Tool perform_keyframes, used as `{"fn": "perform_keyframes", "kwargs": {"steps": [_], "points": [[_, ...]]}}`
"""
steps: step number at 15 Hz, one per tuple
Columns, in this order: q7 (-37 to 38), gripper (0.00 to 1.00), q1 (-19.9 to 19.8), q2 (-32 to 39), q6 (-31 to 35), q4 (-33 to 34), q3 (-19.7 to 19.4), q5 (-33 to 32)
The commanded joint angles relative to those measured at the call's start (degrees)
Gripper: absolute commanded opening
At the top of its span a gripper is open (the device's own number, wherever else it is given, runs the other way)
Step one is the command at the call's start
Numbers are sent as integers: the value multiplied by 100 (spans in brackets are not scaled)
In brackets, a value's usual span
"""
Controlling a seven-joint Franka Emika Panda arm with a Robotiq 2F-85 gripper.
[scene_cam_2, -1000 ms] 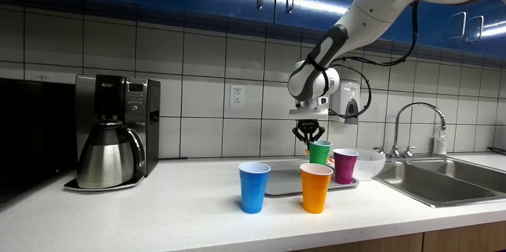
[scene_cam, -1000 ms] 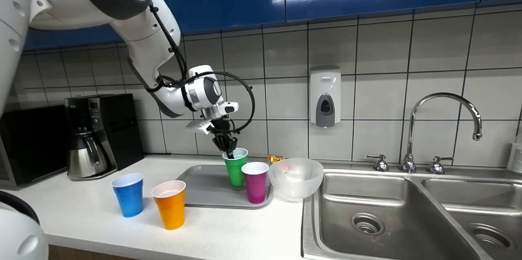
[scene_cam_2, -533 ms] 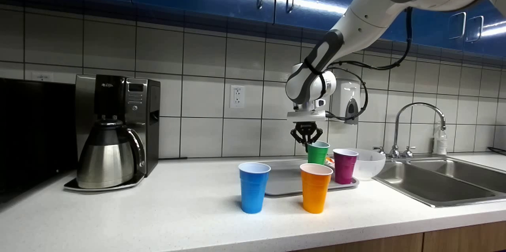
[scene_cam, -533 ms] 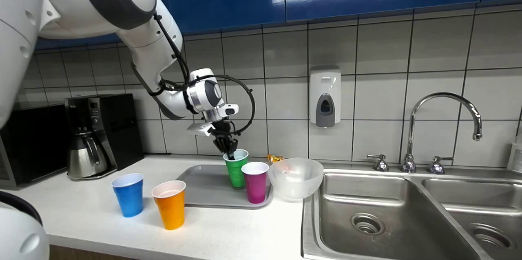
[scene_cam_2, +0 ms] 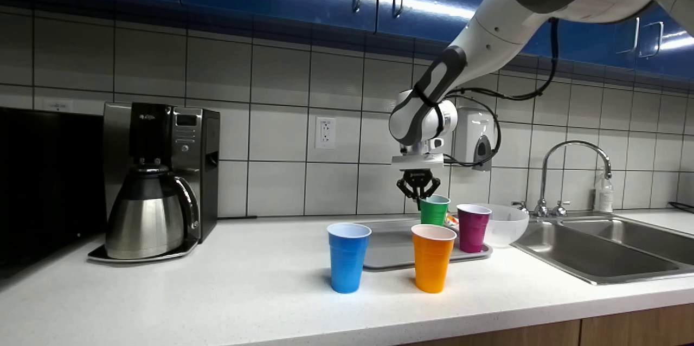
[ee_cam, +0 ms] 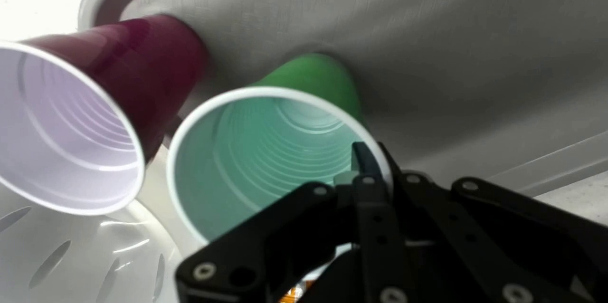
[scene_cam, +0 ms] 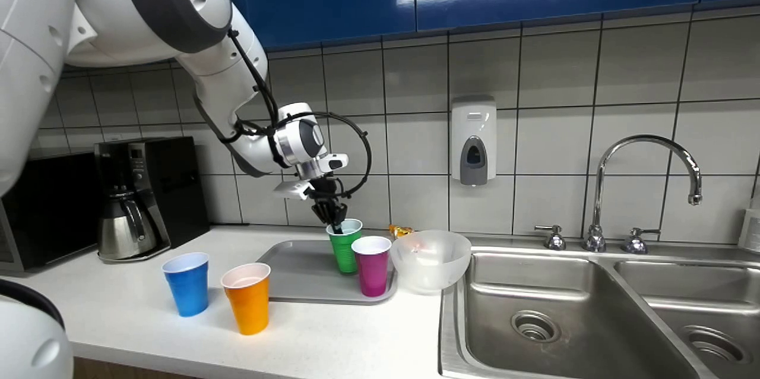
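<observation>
Fingers pinch the green cup's rim, clear of the purple cup.

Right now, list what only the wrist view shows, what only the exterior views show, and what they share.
Only the wrist view: the bottom inside the green cup and long oval marks on the translucent bowl.
Only the exterior views: the blue cup, orange cup, coffee maker, faucet and sink.
Shared: the gripper, closed on the green cup's rim, plus the purple cup, gray tray, bowl and small orange item.
</observation>
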Motion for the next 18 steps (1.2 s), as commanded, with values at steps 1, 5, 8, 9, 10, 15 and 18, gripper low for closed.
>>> {"fn": "perform_keyframes", "kwargs": {"steps": [1,5,8,9,10,15,18], "points": [[57,1,104,154,-317,311,-113,25],[168,33,191,204,-483,360,-200,-70],[185,54,241,83,-530,273,-244,-114],[223,62,282,23,-482,217,-277,-176],[218,69,310,-75,-410,122,-284,-208],[212,100,433,-497,-266,-246,-290,-394],[246,100,472,-817,-136,-569,-284,-500]]}}
